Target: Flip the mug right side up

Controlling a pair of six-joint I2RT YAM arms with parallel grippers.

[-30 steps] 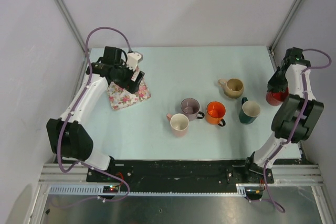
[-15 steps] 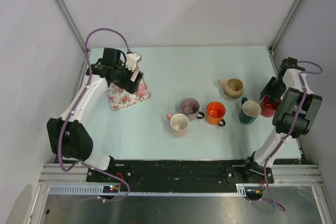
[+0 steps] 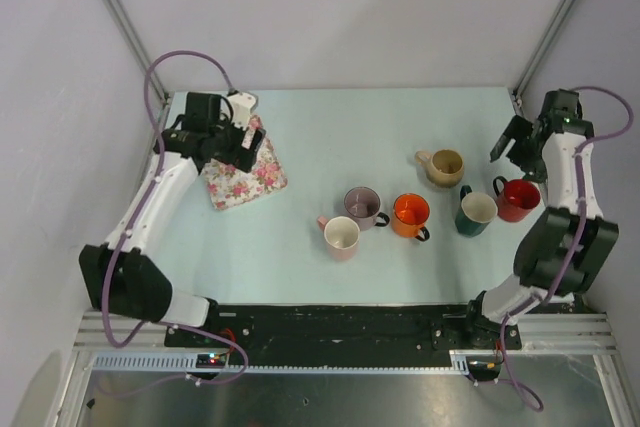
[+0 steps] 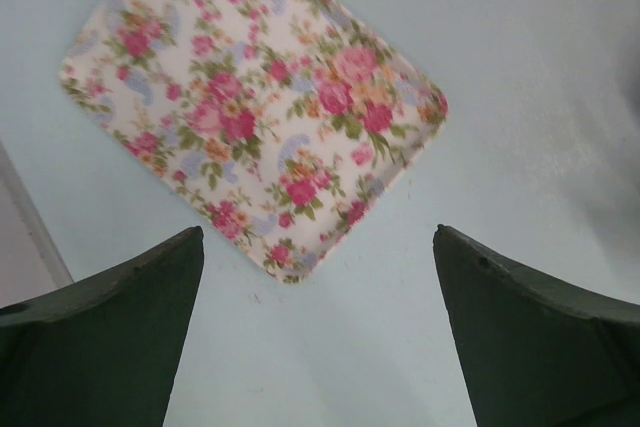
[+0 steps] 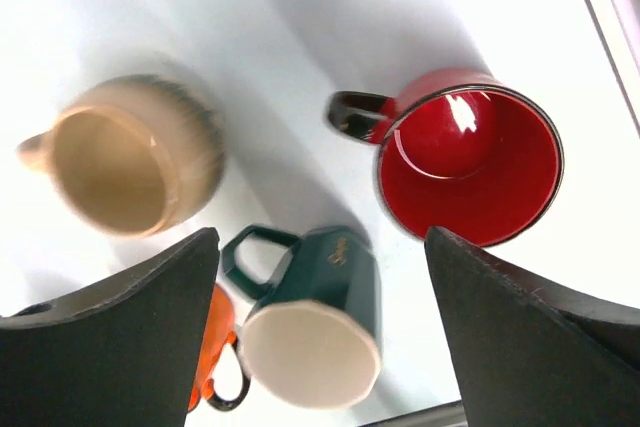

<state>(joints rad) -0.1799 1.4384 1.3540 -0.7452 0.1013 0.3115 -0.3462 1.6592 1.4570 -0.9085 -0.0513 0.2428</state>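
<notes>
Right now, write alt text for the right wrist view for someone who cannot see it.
A red mug stands upright, mouth up, untouched by the open end effector. A tan mug and a green mug sit upright beside it.
</notes>
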